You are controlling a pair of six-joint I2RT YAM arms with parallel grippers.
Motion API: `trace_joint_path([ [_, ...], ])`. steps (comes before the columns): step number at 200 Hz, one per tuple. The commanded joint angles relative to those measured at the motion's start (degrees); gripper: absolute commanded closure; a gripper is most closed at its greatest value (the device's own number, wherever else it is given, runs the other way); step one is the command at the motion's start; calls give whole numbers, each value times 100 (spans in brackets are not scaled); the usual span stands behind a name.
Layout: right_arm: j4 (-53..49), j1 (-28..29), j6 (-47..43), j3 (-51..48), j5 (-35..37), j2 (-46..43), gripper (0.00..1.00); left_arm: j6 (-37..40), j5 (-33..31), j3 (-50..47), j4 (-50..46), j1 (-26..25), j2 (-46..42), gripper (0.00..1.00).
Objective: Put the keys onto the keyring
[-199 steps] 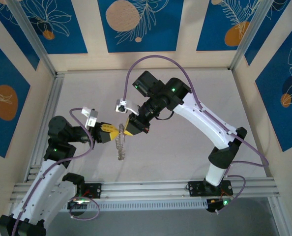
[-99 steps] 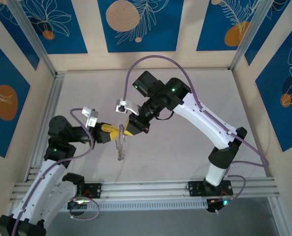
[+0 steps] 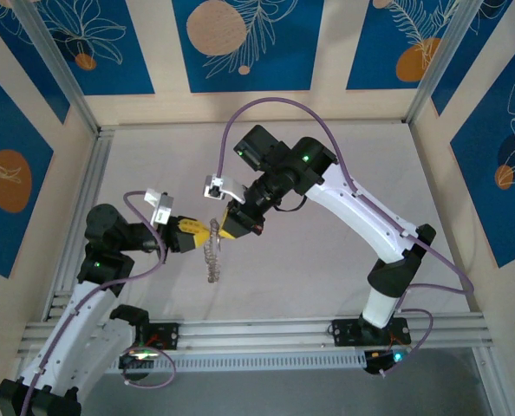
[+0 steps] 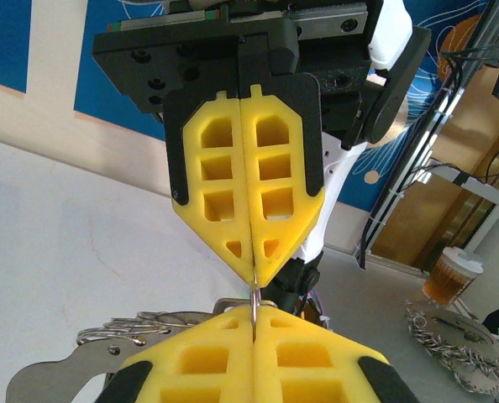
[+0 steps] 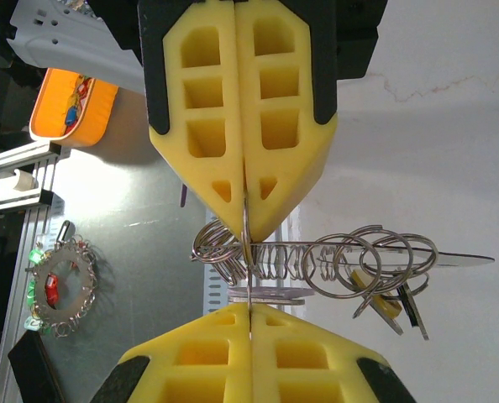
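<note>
Threading step: left end effector (image 3: 198, 232) and right end effector (image 3: 227, 227) meet tip to tip, both pinching the keyring (image 5: 317, 259) in mid-air (keys (image 5: 377, 295) dangle among its rings). Next: likely pry a coil open without slipping.

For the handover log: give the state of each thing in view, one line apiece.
keyring, held up by one thin ring, the rest hanging
left claw, shut on that ring
right claw, shut on the same ring
brassy key, dangling among the rings
lilac key, flat by the right claw; threaded or not, cannot tell
</note>
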Motion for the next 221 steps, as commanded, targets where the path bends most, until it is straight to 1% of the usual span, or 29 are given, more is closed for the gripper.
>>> trace_joint_path([
  [1,-39,-20,-75,3,-67,-33,100,136,71,192,40,-93,-75,100],
  [221,-39,77,-75,86,37,91,100,189,54,200,-59,-93,-86,100],
])
